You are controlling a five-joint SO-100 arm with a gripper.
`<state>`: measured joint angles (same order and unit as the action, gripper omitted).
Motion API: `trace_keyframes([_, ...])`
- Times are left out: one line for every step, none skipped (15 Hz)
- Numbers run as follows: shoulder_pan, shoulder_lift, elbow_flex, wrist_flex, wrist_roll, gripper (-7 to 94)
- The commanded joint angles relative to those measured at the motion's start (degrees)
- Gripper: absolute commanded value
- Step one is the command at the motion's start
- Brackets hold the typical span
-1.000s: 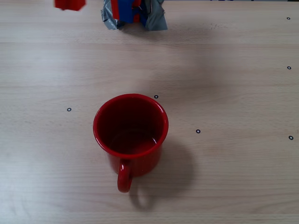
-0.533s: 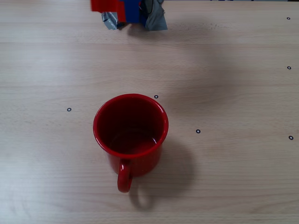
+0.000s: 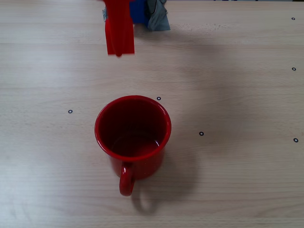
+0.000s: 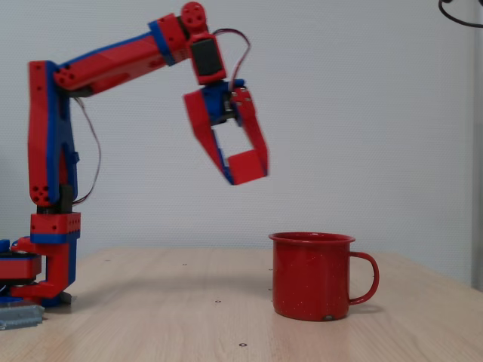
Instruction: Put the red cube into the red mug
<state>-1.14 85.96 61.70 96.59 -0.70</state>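
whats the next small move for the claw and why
Probably carry the claw further out toward the red mug. In the side fixed view it holds the red cube high in the air, short of the mug's open mouth, so releasing now would likely miss.

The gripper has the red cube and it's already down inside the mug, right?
Not inside. The gripper holds the red cube in the air, above and to the left of the red mug in the side-on fixed view.
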Motion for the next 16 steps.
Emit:
trace_keyframes([-1.4,-2.0,-8.6,-0.9,0.7,0])
trace_keyframes([-1.8,-5.9,-12.7,-0.1,0.7,0])
trace_keyframes([-2.3,-9.8,-16.6,0.4,0.7,0])
trace_keyframes([-2.9,-13.4,-20.0,0.8,1.1,0])
trace_keyframes([-3.4,-17.1,-23.8,1.1,1.5,0])
trace_keyframes([-3.7,-20.2,-27.1,0.6,1.8,0])
trace_keyframes([-4.0,-22.8,-29.0,-0.4,2.0,0])
trace_keyframes([-4.3,-24.6,-30.2,-1.1,2.0,0])
trace_keyframes([-4.5,-26.5,-31.4,-1.5,2.0,0])
trace_keyframes([-4.6,-28.5,-32.4,-1.6,1.8,0])
trace_keyframes([-4.7,-30.0,-32.9,-2.2,2.0,0])
trace_keyframes([-4.7,-31.3,-32.9,-3.2,1.8,0])
trace_keyframes([-4.5,-32.3,-32.9,-4.5,1.7,0])
trace_keyframes([-4.1,-33.1,-32.9,-6.0,1.5,0])
trace_keyframes([-3.9,-33.5,-32.9,-7.0,1.5,0])
trace_keyframes([-3.7,-33.8,-32.7,-7.6,1.2,0])
